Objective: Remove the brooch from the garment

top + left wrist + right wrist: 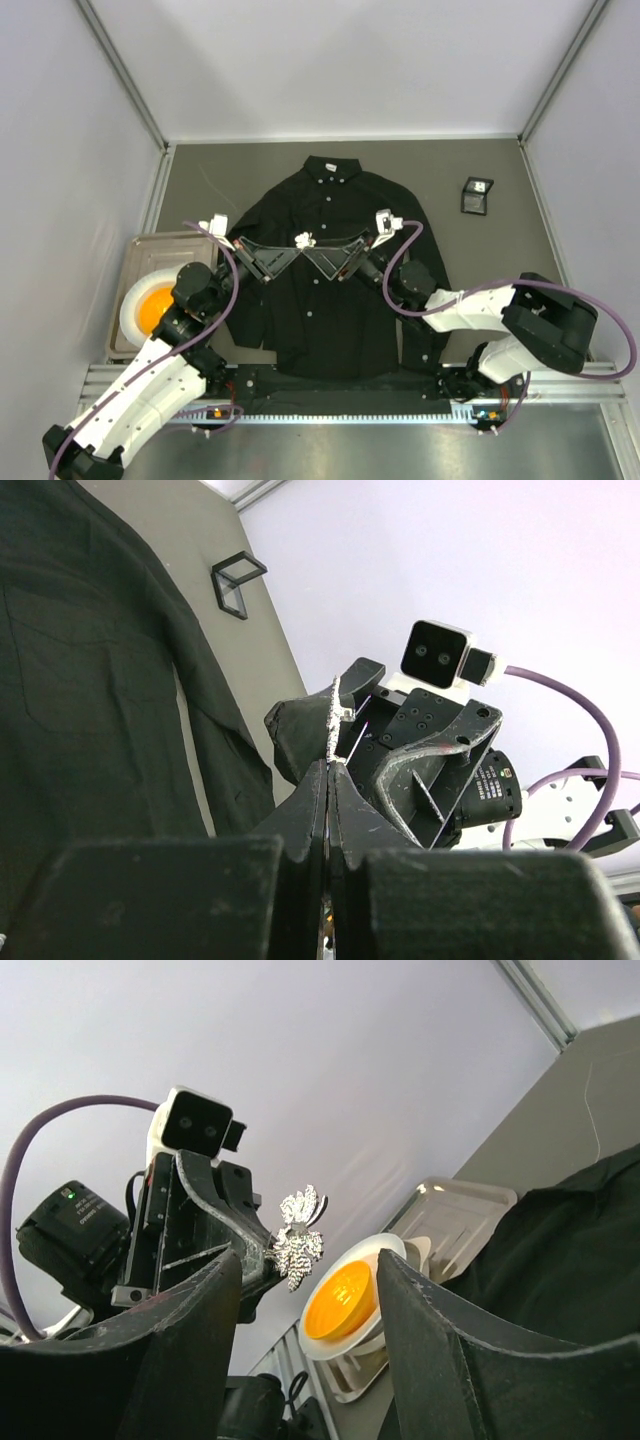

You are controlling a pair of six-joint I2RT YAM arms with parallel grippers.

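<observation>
Black long-sleeved button-up shirt lies flat on the grey table. Above its chest, the tiny white jagged-petalled brooch sits where both arms' tips meet.

In the left wrist view, the left gripper is pinched together on the brooch, seen edge-on.

In the right wrist view, the right gripper stands apart, its fingers flanking the brooch without visible contact.

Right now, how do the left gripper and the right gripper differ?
The left gripper is shut on the brooch; the right gripper is open, one finger each side of it. The left gripper points in from the tray side, the right gripper from the box side. Both hang above the garment.
</observation>
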